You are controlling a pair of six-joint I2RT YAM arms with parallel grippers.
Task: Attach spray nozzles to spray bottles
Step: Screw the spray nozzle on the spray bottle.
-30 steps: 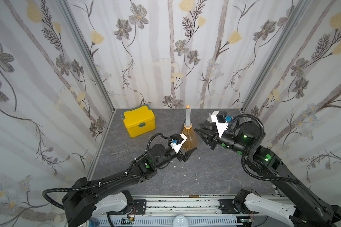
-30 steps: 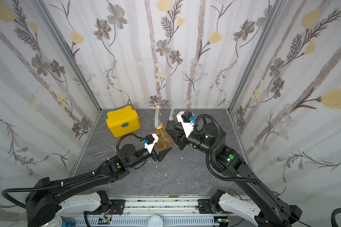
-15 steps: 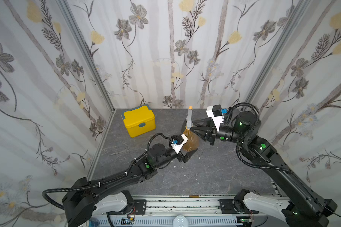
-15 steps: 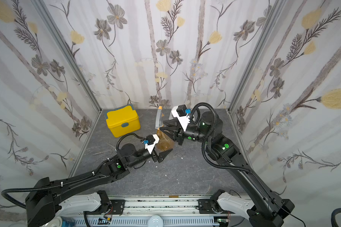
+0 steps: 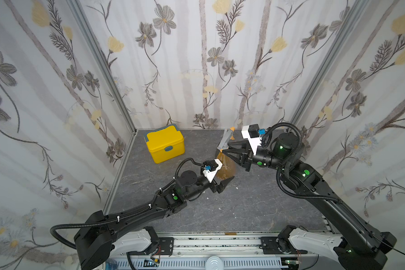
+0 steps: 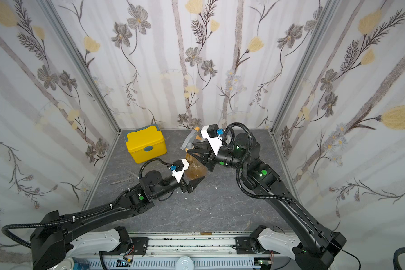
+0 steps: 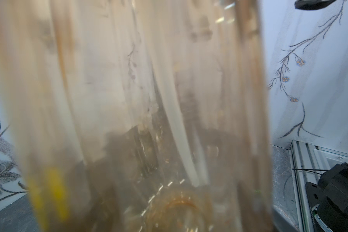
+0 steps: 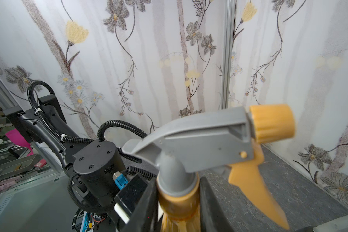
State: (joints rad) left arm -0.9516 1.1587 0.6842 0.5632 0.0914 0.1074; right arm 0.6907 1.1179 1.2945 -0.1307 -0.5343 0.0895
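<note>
Working toward the back edge of the table (image 5: 243, 210), both arms had the amber bottle (image 5: 227, 167) and its nozzle (image 5: 225, 140) between them.
The left gripper (image 5: 223, 180) clasped the bottle's belly, widely spread (resting on the table or above it, I could not tell); the right gripper (image 5: 223, 152) stood narrow, pinching the orange collar (image 8: 179, 202) under the grey head (image 8: 199, 138). Bracing the bottle, turning only the collar and holding the head square to the neck seemed the way to avoid cross-threading.
</note>
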